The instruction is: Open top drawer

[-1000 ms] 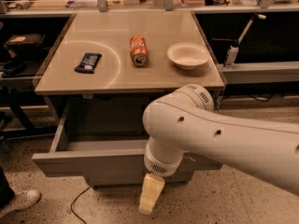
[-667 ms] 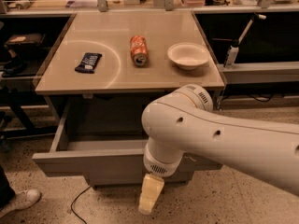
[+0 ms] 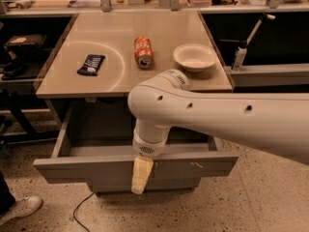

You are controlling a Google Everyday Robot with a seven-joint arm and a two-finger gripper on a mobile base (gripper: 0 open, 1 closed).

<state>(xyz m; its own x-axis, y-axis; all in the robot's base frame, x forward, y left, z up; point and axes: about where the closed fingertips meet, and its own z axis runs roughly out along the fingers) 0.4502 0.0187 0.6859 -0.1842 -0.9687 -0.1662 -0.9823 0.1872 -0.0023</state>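
The top drawer (image 3: 72,170) stands pulled out from under the tan tabletop, with its shallow grey interior (image 3: 104,129) showing. Its flat grey front has pale scratch marks (image 3: 195,165) right of centre. My gripper (image 3: 140,178), pale yellow, hangs from the white arm (image 3: 217,117) just in front of the middle of the drawer front, overlapping its top edge. The arm hides the right part of the interior. The two narrower drawers below are mostly hidden behind the open front.
On the tabletop (image 3: 63,83) lie a dark snack packet (image 3: 91,64), an orange can (image 3: 143,51) on its side and a white bowl (image 3: 194,57). A spray bottle (image 3: 240,56) stands on the shelf at right. A shoe (image 3: 21,209) and a cable (image 3: 79,211) are on the floor at lower left.
My gripper has moved toward the drawer at about the same height and shifted slightly left. The arm has moved with it. The drawer has not moved.
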